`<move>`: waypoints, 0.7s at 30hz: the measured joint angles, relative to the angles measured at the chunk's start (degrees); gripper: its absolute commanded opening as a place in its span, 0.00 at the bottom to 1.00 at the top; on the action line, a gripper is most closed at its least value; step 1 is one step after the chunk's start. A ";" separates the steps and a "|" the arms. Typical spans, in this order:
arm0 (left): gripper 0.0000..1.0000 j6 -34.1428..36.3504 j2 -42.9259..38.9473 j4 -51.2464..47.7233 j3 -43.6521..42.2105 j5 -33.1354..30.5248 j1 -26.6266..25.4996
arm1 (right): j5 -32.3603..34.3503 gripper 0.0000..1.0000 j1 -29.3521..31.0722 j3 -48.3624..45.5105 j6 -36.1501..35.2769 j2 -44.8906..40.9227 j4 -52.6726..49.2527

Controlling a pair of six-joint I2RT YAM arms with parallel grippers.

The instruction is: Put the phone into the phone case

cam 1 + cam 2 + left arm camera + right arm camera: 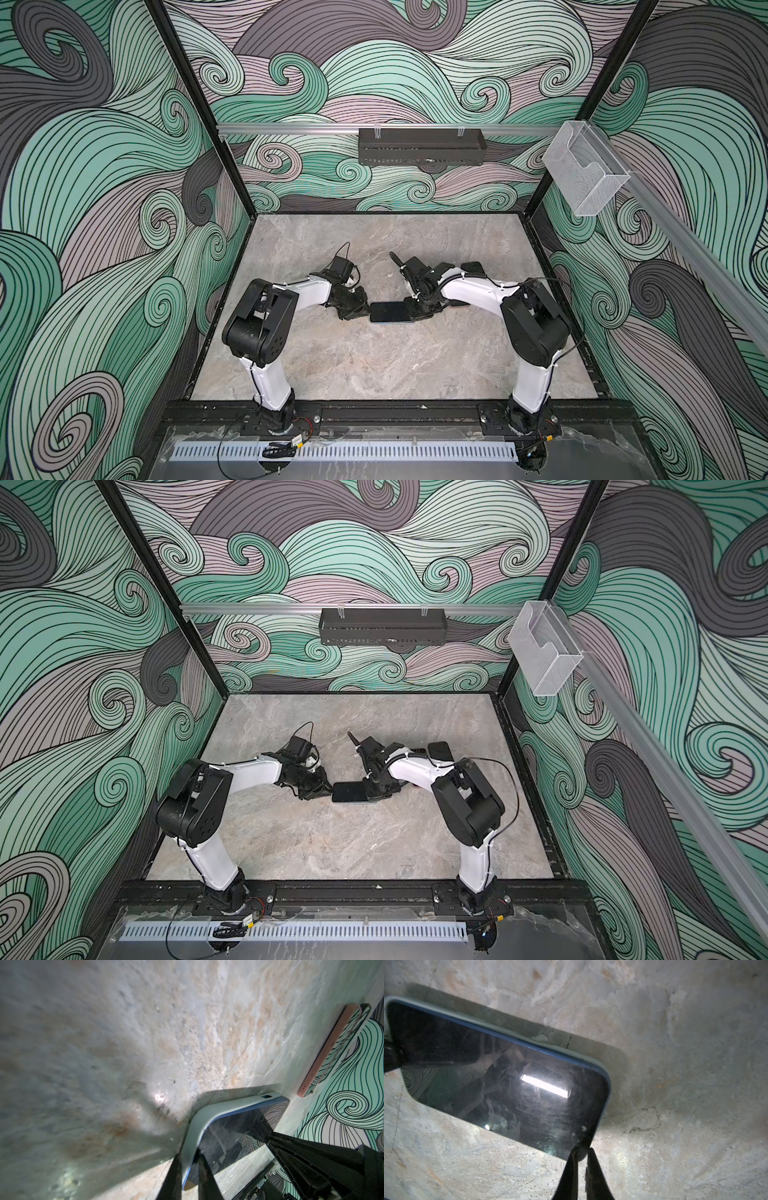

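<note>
Item: phone (388, 311), dark screen up, resting on pale phone case (199, 1118) at the middle of the desk (374, 374); we cannot tell whether it is fully seated; left claw (188, 1153) pinched on the phone case's end; right claw (581, 1154) closed tight, nipping the phone's opposite corner.

white arm links (308, 292), bulky black joints (257, 328), black cables (451, 278), tapered black gripper fingers (568, 1176).

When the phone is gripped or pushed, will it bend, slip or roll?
The phone is a flat, thin slab, so it likely stays stiff and cannot roll. Its screen shows sharp reflections, so it is probably slippery, fragile glass. The matte case rim probably grips better.
</note>
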 measured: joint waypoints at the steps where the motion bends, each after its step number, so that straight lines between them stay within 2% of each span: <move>1: 0.17 0.00 0.00 -0.02 0.00 0.00 0.00 | 0.02 0.11 0.00 -0.04 0.09 0.00 0.04; 21: 0.18 0.00 -0.50 -0.66 0.00 1.40 0.28 | 2.99 0.10 1.46 0.70 1.68 1.40 -1.03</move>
